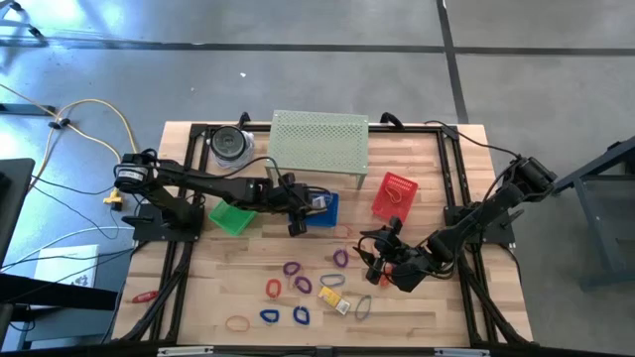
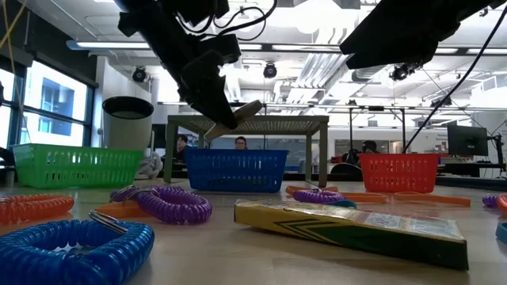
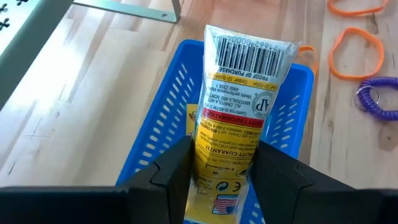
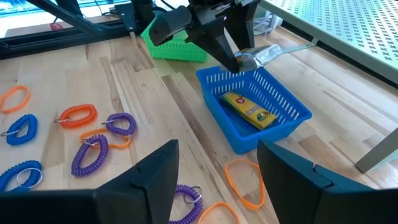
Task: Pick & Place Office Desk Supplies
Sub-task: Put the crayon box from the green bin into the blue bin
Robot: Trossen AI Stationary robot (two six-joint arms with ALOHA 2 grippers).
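The left claw (image 3: 221, 171), clamped on a yellow crayon packet (image 3: 239, 106) above the blue mesh basket (image 3: 155, 130), should lower before releasing; the right claw (image 4: 217, 168) waits open near the bench's middle.

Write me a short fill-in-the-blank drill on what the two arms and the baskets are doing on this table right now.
1. The left gripper holds a yellow packet over the ____ basket.
2. A yellow box lies ____ that basket.
3. The right gripper hovers with its fingers ____.
4. Beside the perforated shelf stands a ____ basket.

Missing words: blue; inside; open; red
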